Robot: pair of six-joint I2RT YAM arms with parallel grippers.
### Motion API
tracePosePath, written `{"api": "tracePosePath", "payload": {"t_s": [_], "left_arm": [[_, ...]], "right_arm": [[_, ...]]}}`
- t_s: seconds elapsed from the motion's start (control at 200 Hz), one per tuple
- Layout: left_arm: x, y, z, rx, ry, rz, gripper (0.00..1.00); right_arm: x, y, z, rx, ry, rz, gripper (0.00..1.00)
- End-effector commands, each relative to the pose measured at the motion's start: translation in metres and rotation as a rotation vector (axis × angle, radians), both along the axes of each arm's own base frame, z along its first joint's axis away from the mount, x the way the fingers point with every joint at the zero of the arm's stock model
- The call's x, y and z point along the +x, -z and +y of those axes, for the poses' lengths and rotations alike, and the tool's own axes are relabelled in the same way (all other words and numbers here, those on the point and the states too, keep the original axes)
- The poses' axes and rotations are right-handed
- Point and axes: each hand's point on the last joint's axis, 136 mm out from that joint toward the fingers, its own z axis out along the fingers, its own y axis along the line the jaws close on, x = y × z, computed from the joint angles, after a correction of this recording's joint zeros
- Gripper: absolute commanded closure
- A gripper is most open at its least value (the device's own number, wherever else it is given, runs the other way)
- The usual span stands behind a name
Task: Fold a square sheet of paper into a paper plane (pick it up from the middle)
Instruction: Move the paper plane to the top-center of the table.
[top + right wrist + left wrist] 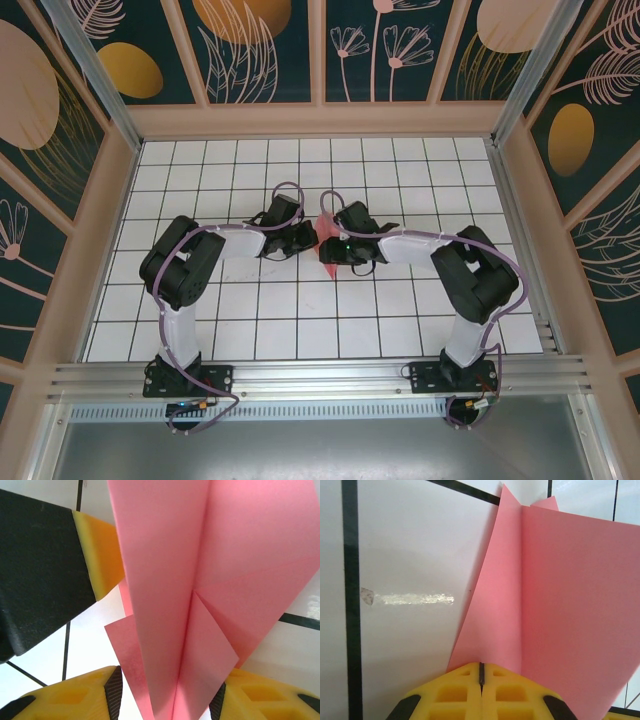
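Though creased lengthwise, paper plane (560, 605) judged very light, thin & soft: likely to bend, slip or tear if pulled hard, so better to take hold on the folded spine, stiffer there thanks to doubled layers, not on loose flaps. Nearest in left wrist view, left gripper (481, 672) closed fully, yellow pads (455, 690) pressed together w/ near edge of the pink paper pinched in the seam. Beyond that, rises as a tall fold over white table (410, 545), tip pointing away. Nearest in right wrist view, right gripper (167, 702) parted, one finger (75, 700) on each side of the plane's narrow end, w/ gaps visible; not clamping, as far as can be told. Farther up, small triangular flap, then wide wings; left gripper's yellow finger (100, 550) beside the left wing, cannot tell if touching. From top cam, sits at mid-table between both grippers; cannot tell if lifted or resting on the table.
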Motion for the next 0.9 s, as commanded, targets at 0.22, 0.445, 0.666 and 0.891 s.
{"api": "tracePosePath", "payload": {"t_s": [0.22, 0.445, 0.666, 0.891], "left_arm": [[-0.004, -0.002, -0.001, -0.002, 0.016, 0.029, 0.95], [-0.004, -0.004, -0.001, -0.009, 0.019, 0.032, 0.95], [-0.004, -0.006, -0.001, -0.013, 0.020, 0.029, 0.94], [-0.005, -0.001, 0.000, -0.003, 0.018, 0.036, 0.94]], "right_arm": [[-0.002, 0.002, 0.005, -0.008, -0.049, -0.034, 0.43], [0.002, 0.012, -0.002, -0.096, -0.020, -0.048, 0.41], [0.005, 0.013, -0.006, -0.120, 0.011, -0.058, 0.47], [0.009, 0.000, -0.006, -0.092, 0.039, -0.084, 0.56]]}}
